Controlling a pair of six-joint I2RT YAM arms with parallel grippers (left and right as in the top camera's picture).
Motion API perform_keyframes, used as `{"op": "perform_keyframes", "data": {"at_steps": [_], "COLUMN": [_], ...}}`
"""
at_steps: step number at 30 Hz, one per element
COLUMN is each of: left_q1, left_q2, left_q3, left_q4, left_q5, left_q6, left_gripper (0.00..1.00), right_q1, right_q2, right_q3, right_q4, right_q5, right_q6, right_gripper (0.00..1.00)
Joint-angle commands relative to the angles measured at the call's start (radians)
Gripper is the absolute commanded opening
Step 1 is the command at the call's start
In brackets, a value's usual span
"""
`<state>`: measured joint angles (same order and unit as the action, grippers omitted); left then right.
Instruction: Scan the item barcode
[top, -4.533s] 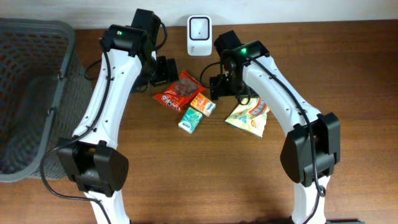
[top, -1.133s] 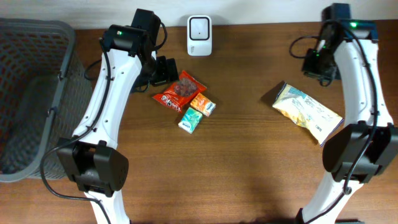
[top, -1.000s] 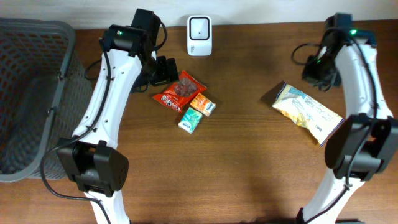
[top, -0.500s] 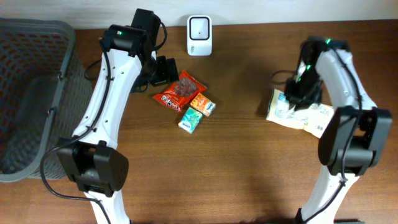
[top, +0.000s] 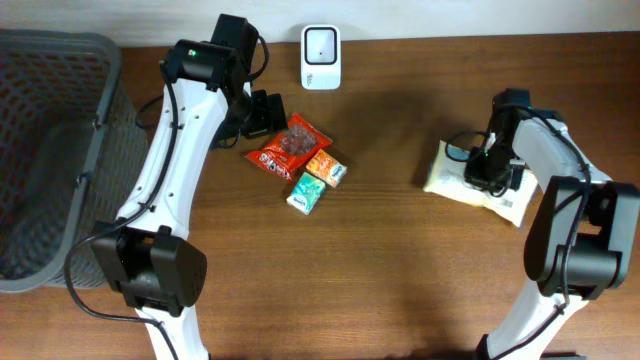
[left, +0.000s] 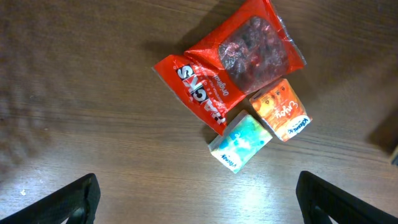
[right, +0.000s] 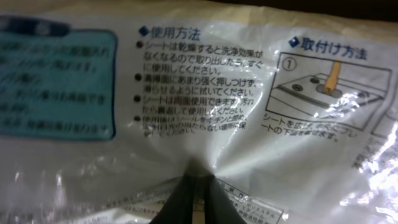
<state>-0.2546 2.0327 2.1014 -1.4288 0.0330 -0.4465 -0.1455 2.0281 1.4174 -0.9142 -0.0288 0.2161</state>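
A white plastic bag (top: 447, 177) printed with Japanese text lies at the right of the table. My right gripper (top: 490, 172) is down on it. In the right wrist view the bag (right: 205, 81) fills the frame, and the gripper (right: 198, 190) is shut, pinching a puckered fold of its film. No barcode shows on the bag. The white scanner (top: 320, 43) stands at the back centre. My left gripper (top: 262, 112) hovers open by a red snack bag (top: 288, 147), its fingers (left: 68, 202) spread wide over bare wood.
An orange box (left: 281, 110) and a teal packet (left: 240, 142) lie beside the red snack bag (left: 230, 62) at centre left. A grey mesh basket (top: 50, 150) stands at the table's left edge.
My right arm came from the back right corner down onto the white bag and pinched it. The bag has shifted slightly left. The left arm has not moved.
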Motion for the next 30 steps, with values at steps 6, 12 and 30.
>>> {"op": "perform_keyframes", "data": {"at_steps": [6,12,30], "left_q1": [0.000,0.000,0.000], "left_q2": [-0.023,-0.023,-0.023], "left_q3": [0.013,0.013,0.013], "left_q4": [-0.002,-0.002,-0.002], "left_q5": [-0.007,-0.006,-0.007], "left_q6": [-0.009,-0.009,-0.009], "left_gripper": [0.99,0.99,0.99], "right_q1": [0.287,0.281,0.166], "right_q2": [0.056,0.058,0.025], "right_q3": [0.302,0.448,0.416], "right_q4": [0.047,-0.237,-0.475], "right_q5": [-0.215,0.072,0.158], "right_q6": [-0.058,0.029,0.095], "right_gripper": [0.28,0.27,0.53]}}
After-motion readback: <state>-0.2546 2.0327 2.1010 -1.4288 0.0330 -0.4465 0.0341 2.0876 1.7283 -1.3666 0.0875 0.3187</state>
